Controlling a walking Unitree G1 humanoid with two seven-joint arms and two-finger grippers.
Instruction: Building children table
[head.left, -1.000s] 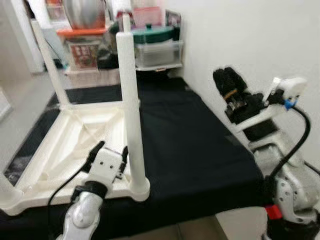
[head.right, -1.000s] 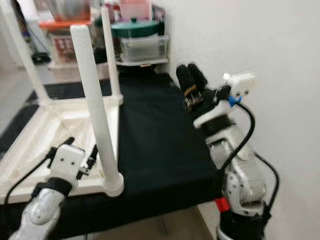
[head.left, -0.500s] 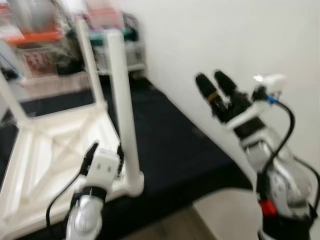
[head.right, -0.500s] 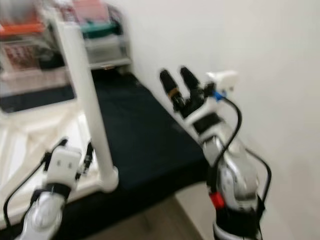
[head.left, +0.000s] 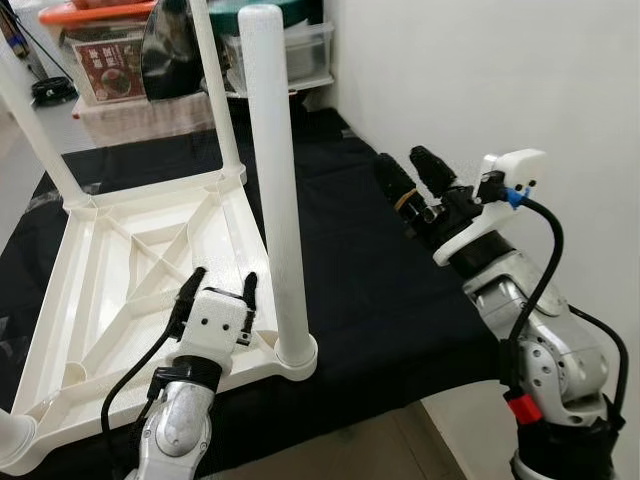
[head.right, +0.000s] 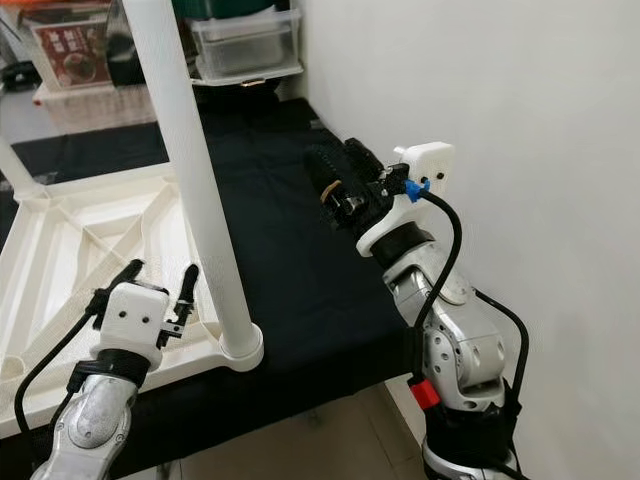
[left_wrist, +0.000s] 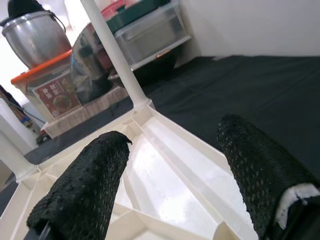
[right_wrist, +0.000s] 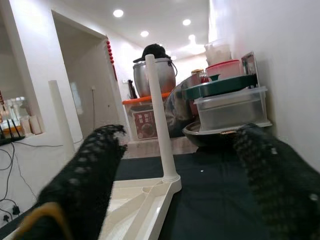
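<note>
The left gripper (head.left: 220, 288) is held open above the upturned table (head.left: 120, 260); the right gripper (head.right: 335, 165), also open, is raised beside it. A steel pot (right_wrist: 152, 75) is seen beyond the table.

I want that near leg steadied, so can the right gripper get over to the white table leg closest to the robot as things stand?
Probably yes. The right gripper hangs open over the black cloth, and nothing stands between it and the near table leg.

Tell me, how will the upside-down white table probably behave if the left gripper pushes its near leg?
The white table looks like thin ribbed plastic, so probably light; it may slide on the black cloth. The near leg stands tall, so it could flex or tip.
</note>
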